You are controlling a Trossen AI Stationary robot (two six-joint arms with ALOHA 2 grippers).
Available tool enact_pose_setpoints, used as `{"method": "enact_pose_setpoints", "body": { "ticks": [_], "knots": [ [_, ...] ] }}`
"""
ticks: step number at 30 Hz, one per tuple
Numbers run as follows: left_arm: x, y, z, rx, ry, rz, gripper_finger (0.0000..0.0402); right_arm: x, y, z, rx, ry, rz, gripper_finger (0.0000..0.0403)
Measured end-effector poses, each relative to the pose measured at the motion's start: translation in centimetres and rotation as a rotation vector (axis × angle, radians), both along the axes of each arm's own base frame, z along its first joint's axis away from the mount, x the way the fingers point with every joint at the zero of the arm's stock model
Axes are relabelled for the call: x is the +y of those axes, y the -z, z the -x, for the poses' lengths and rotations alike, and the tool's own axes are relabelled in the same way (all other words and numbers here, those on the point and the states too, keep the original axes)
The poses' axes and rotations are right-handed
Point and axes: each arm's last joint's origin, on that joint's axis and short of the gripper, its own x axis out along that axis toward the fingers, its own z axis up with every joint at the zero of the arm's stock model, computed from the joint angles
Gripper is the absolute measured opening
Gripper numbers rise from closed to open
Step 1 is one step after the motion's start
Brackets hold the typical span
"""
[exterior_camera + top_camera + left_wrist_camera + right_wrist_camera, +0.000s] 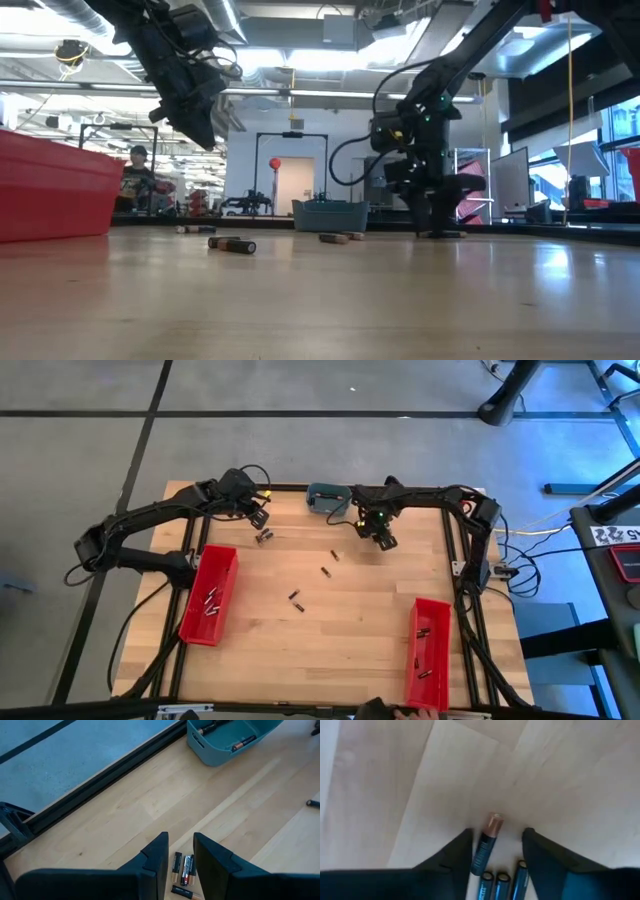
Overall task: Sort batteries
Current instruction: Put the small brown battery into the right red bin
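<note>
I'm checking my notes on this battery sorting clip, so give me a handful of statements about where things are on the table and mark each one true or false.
1. A red bin sits on each side of the table. True: the left red bin and the right red bin both hold a few batteries.
2. The grey-blue dish is empty. False: the left wrist view shows batteries lying in it.
3. The right gripper is down at the table with a copper-tipped battery between its open fingers. True.
4. The left gripper is gripping a battery. False: it hangs above a small cluster of batteries, with nothing between its fingers.
5. No loose batteries lie mid-table. False: several loose batteries lie there.
</note>
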Motion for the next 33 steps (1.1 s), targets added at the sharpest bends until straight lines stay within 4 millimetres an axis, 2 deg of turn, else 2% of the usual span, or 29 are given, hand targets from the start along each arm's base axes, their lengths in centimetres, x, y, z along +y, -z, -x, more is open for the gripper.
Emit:
{"method": "enact_pose_setpoints", "body": {
  "ticks": [2,6,8,10,14,17,21,25,30,33],
  "knots": [
    [0.0,0.0,0.0,0.0,-0.001,0.001,0.0082,0.0,0.4,0.1,0.021,0.01,-0.013,0.0132],
    [0.0,0.0,0.0,-0.001,-0.002,0.001,0.0082,0.3,0.6,0.1,0.051,0.023,-0.026,0.0033],
    [0.0,0.0,0.0,-0.003,-0.004,0.001,0.0082,0.7,0.5,-0.2,0.062,0.046,-0.025,0.0017],
    [0.0,0.0,0.0,-0.003,-0.004,0.002,0.0082,0.9,0.0,-0.7,0.062,0.084,-0.026,0.0025],
    [0.0,0.0,0.0,-0.003,-0.005,0.002,0.0082,1.9,-2.6,-2.1,0.021,0.136,-0.021,0.0015],
    [0.0,0.0,0.0,-0.004,-0.006,0.003,0.0082,3.3,-7.3,-2.5,-0.097,0.171,-0.035,0.0014],
    [0.0,0.0,0.0,-0.006,-0.009,0.004,0.0082,6.2,-12.3,-1.0,-0.192,0.248,-0.097,0.0014],
    [0.0,0.0,0.0,-0.006,-0.009,0.005,0.0082,10.7,-17.4,2.3,-0.226,0.306,-0.098,0.0014],
    [0.0,0.0,0.0,-0.006,-0.009,0.004,0.0082,16.3,-20.8,6.2,-0.186,0.492,-0.317,0.0014],
    [0.0,0.0,0.0,-0.006,-0.009,0.004,0.0082,19.9,-21.5,7.6,-0.107,0.532,-0.509,0.0014]
  ]
}}
